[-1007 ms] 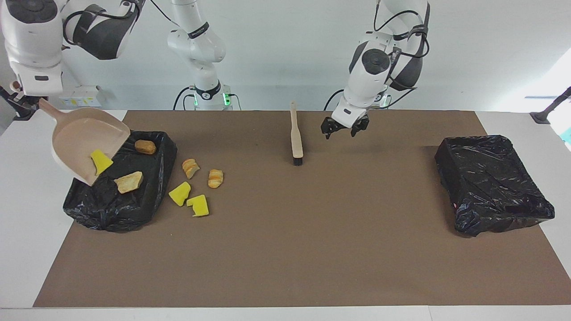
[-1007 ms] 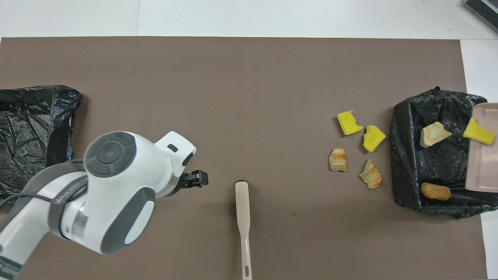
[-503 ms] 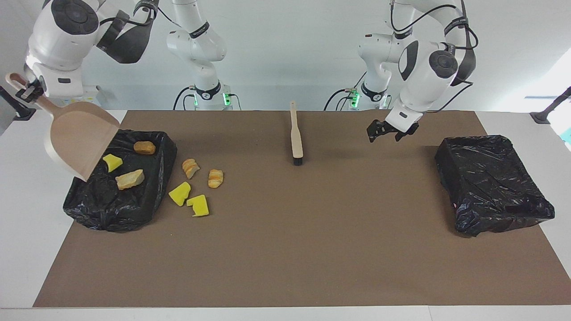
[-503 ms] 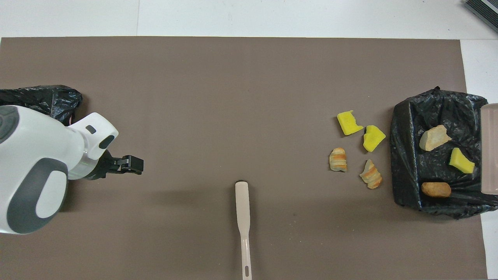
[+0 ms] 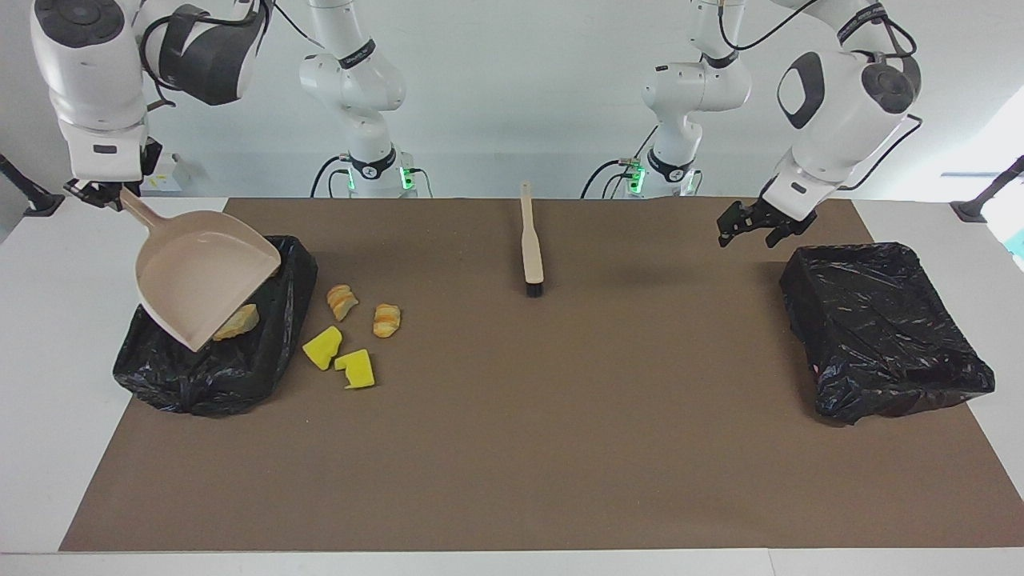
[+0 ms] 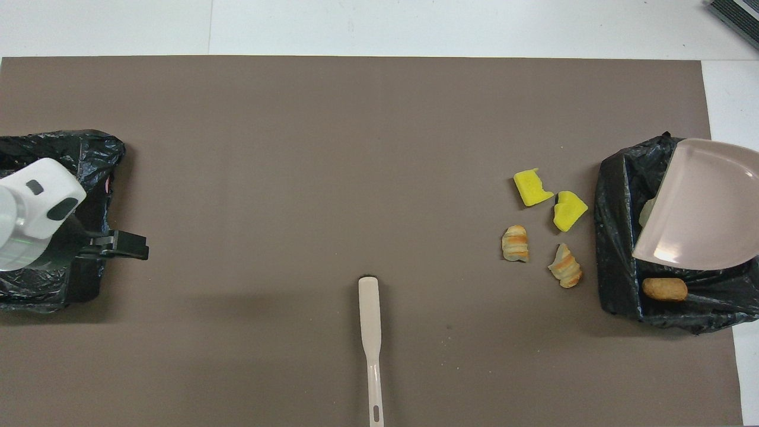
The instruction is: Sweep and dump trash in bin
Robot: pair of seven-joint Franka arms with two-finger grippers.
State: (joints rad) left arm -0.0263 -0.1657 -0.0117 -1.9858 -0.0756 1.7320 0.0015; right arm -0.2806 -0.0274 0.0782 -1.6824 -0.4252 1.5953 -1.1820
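**Spotter:** Read the counter [image 5: 512, 448] as a clock from overhead, with twelve pointing away from the robots. Where's the trash?

**Me:** Some is in the bin [image 5: 200, 384] at three o'clock, where I can see two bread pieces [image 6: 664, 289]. Two yellow wedges [image 5: 322, 348] and two bread lumps [image 5: 386, 319] lie on the counter just beside it, toward the centre.

**Spotter:** And the dustpan [image 5: 204, 276]?

**Me:** My right claw [image 5: 100, 192] is clamped on its handle. The pan is empty and tipped mouth-down over the bin so that anything in it slides in.

**Spotter:** And the other arm?

**Me:** My left claw [image 5: 748, 224], wide and empty, is still moving toward the second bin [image 5: 880, 336] at nine. The brush [image 5: 530, 248] lies at six, and I reckon it's needed for another sweep.
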